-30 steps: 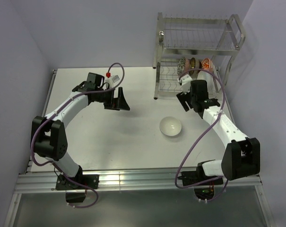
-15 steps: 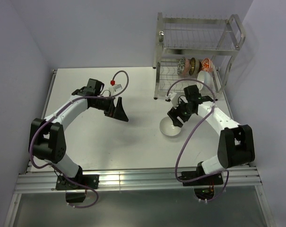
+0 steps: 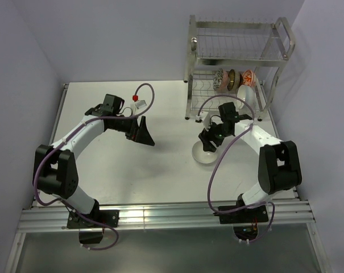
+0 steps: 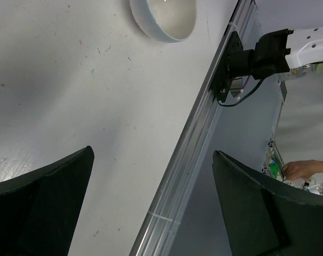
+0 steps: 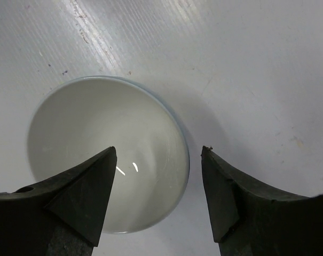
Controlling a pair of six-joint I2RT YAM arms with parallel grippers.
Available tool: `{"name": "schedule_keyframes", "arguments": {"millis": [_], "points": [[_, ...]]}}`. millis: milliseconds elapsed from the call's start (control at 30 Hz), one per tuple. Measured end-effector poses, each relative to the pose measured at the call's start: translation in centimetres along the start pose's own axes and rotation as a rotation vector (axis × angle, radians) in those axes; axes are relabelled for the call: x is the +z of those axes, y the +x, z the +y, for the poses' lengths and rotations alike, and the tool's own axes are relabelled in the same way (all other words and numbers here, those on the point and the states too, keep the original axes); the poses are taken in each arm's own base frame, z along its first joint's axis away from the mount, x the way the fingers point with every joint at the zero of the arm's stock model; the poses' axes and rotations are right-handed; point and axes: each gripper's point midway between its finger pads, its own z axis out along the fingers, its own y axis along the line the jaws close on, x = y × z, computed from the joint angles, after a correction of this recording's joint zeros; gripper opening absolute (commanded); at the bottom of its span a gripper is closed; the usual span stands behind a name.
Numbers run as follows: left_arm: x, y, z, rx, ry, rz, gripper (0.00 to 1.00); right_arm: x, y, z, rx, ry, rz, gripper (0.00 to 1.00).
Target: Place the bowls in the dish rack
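Right fingers (image 5: 81,197) stand open astride the white bowl (image 5: 97,138), toward the right edge of the surface (image 5: 257,53), probably to pinch its rim; left fingers (image 4: 38,213) are open too.

Open table (image 3: 154,170) lies left of the white bowl (image 3: 202,158); the dish rack (image 3: 240,48) stands close behind.

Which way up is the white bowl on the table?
Upright, mouth up. The right wrist view looks into the white bowl: empty glossy inside, framed by the open right gripper.
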Motion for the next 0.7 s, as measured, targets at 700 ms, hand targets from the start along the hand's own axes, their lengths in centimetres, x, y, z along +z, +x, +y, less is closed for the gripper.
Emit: {"name": "schedule_keyframes", "arguments": {"millis": [700], "points": [[0.4,0.1,0.3,-0.011,0.017,0.008,1.00,2.3,1.2,-0.7,0.030,-0.083,0.018,0.40]]}}
